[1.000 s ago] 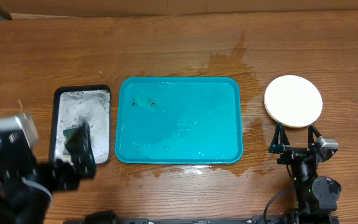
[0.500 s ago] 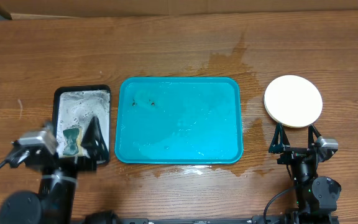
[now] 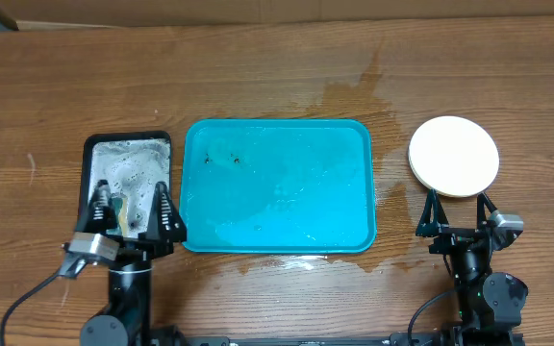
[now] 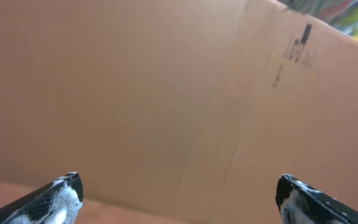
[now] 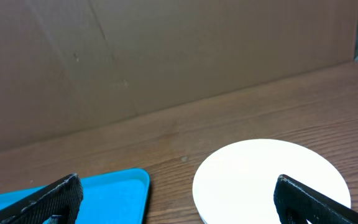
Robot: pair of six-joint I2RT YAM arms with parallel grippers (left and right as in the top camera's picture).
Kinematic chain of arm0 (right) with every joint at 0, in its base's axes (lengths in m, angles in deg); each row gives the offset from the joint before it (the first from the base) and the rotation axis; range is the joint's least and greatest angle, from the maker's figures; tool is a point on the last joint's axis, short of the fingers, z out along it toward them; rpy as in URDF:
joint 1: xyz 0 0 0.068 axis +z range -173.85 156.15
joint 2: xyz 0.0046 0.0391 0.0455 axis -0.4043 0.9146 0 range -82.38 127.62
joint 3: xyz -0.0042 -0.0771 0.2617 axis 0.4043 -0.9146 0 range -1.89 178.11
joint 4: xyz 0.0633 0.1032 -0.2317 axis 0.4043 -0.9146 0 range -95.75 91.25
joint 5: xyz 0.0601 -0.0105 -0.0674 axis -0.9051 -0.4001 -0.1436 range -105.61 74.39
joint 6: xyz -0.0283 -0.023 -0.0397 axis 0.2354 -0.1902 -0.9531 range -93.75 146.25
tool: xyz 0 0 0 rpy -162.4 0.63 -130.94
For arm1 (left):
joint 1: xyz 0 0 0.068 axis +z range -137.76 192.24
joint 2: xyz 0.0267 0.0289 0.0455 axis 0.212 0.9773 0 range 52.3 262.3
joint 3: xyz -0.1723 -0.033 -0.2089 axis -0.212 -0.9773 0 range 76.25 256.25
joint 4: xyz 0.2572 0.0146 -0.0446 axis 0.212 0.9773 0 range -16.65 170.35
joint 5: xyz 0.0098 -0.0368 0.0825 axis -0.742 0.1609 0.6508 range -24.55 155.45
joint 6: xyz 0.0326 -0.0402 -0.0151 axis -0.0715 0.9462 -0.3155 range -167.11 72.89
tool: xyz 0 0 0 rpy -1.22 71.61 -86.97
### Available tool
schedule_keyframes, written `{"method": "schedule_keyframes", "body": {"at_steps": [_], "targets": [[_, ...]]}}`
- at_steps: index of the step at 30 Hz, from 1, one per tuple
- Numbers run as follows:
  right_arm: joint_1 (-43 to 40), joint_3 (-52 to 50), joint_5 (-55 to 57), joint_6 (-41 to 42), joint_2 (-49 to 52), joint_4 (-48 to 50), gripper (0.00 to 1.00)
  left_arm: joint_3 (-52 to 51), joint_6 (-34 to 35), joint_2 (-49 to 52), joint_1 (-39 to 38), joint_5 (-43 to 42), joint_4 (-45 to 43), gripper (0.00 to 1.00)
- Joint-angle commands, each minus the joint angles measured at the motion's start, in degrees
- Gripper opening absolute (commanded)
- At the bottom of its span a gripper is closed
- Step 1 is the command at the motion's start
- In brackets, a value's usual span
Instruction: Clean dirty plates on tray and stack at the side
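The turquoise tray (image 3: 277,187) lies in the middle of the table, wet, with a few small brown specks and no plates on it; its corner shows in the right wrist view (image 5: 104,193). A stack of plates with a white one on top (image 3: 454,156) sits on the table to the tray's right, also in the right wrist view (image 5: 269,180). My left gripper (image 3: 130,210) is open and empty, foam on its fingers (image 4: 179,193), over the near end of the black sponge tray (image 3: 128,154). My right gripper (image 3: 458,211) is open and empty (image 5: 179,199), just in front of the plate stack.
The black tray holds foam and a green sponge (image 3: 115,207), partly hidden between my left fingers. Water is spilled on the wood behind the tray (image 3: 359,96) and along its front edge (image 3: 287,261). A cardboard wall (image 5: 166,56) stands behind the table.
My left arm has swung in from the left front and is still moving, over the near end of the black tray, gripper open. The sponge lies in the tray. The right arm has not moved.
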Motion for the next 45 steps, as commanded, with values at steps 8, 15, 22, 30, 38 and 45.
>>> {"method": "schedule_keyframes", "body": {"at_steps": [8,15,22,30,38,45], "targets": [[-0.37,-0.57,0.09,0.22,-0.44,0.35,1.00,-10.10,0.87,-6.56,-2.45,6.16,-0.81,1.00],[-0.37,-0.57,0.09,0.20,-0.44,0.33,1.00,-10.32,-5.16,-6.56,-3.78,6.14,13.33,1.00],[-0.37,-0.57,0.09,0.22,-0.44,0.33,1.00,-10.32,-15.34,-6.49,-3.82,6.80,22.47,1.00],[-0.37,-0.57,0.09,0.20,-0.44,0.35,1.00,-10.32,-15.98,-6.49,-3.82,6.82,22.45,1.00],[-0.37,-0.57,0.09,0.22,-0.44,0.35,1.00,-10.32,-15.98,-6.49,-3.82,6.82,22.47,1.00],[-0.37,-0.57,0.09,0.22,-0.44,0.33,1.00,-10.32,-16.00,-6.47,-3.82,6.82,22.45,1.00]]}}
